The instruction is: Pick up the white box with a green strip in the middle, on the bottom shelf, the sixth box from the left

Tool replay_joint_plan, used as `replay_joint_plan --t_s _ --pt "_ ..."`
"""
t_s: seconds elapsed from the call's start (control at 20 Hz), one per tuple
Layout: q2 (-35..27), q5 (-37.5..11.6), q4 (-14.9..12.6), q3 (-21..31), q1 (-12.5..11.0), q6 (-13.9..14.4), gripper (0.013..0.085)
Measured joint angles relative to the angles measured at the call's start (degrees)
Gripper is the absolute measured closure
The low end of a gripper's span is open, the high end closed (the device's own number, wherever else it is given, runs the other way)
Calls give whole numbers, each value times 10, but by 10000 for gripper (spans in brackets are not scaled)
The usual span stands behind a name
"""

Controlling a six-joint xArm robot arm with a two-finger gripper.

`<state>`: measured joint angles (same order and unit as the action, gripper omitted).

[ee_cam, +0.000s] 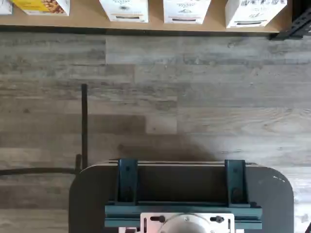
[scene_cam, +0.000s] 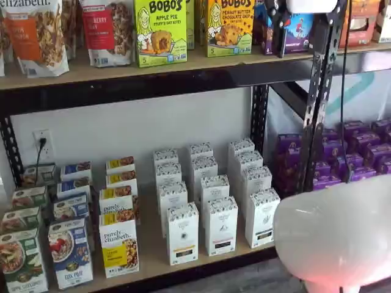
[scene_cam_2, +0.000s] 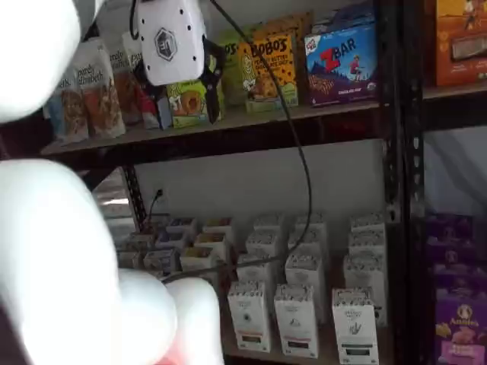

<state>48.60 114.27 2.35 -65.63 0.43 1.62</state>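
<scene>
The white box (scene_cam: 261,217) with a dark greenish band low on its front stands at the front right of the bottom shelf (scene_cam: 153,264), heading the rightmost row of white cartons. It shows in both shelf views (scene_cam_2: 354,325) and in the wrist view (ee_cam: 255,11), at the shelf's front edge (ee_cam: 87,20). My gripper (scene_cam_2: 187,105) hangs high up in front of the upper tier, far above the box. Its white body and two black fingers show with a gap between them, open and empty. One black finger (scene_cam: 277,27) also shows at a shelf view's top edge.
Two similar white cartons (scene_cam: 220,224) (scene_cam: 182,233) stand left of the box, then colourful boxes (scene_cam: 119,244). A black upright (scene_cam: 319,97) and purple boxes (scene_cam: 360,152) are to its right. The white arm (scene_cam: 336,238) (scene_cam_2: 61,236) fills the foreground. A dark mount (ee_cam: 182,194) sits over the wood floor.
</scene>
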Motion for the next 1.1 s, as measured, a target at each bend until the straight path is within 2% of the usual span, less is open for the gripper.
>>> replay_joint_plan --t_s 0.35,0.6,0.85,1.1 --pt "1 -1 -20 5 19 10 130" --pt "14 -34 -48 42 35 17 130" --pt "38 -108 -41 126 10 -1 130" --pt "62 -213 -35 233 -4 -10 130"
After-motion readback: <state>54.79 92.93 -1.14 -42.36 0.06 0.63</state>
